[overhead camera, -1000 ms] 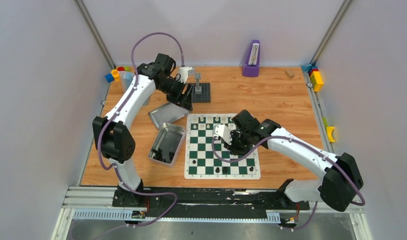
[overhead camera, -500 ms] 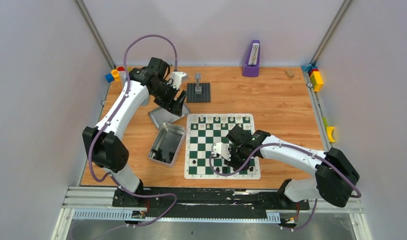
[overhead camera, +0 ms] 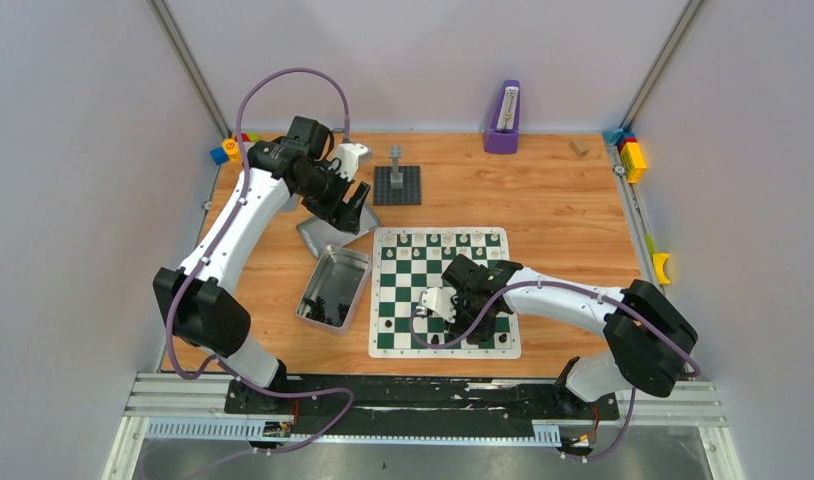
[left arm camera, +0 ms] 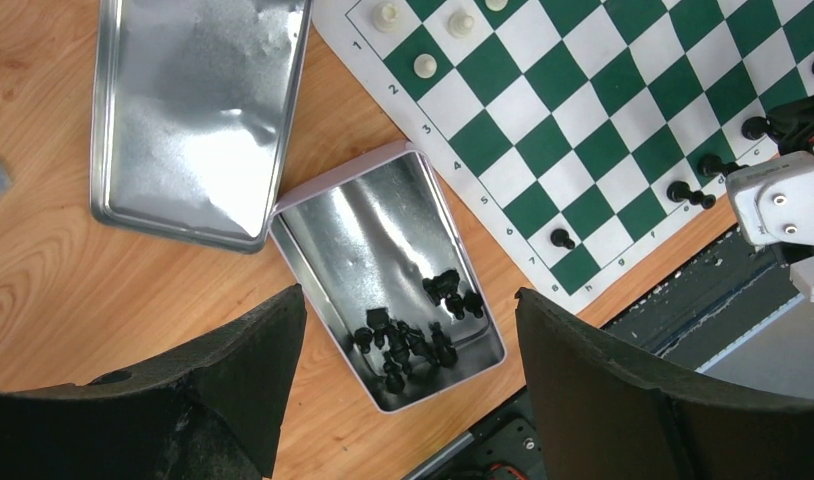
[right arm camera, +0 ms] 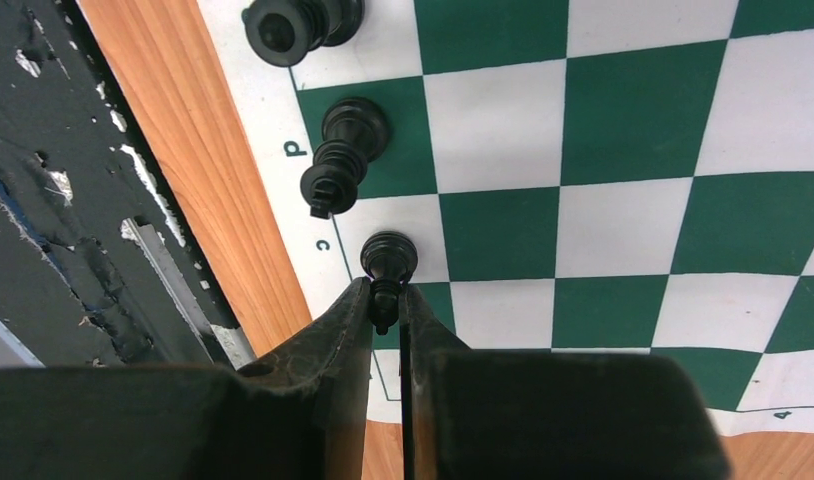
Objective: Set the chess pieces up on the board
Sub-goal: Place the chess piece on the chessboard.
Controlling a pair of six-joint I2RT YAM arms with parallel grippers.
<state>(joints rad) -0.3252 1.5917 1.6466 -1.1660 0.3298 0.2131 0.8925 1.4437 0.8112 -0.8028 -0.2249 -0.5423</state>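
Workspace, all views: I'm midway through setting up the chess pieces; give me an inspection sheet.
Surface: wooden table, no damage seen.
Job's things: board lies flat; white pieces along its far edge, black pieces at its near edge; more in the open tin, lid beside it.
Clutter: brick tower on a baseplate, purple stand, coloured blocks at the far corners.
Grippers: left gripper open above the tin; right gripper shut on a black piece.
Cables: purple cable arches over the left arm; second cable loops off the right arm above the board.
Surroundings: plain walls, metal rail in front.
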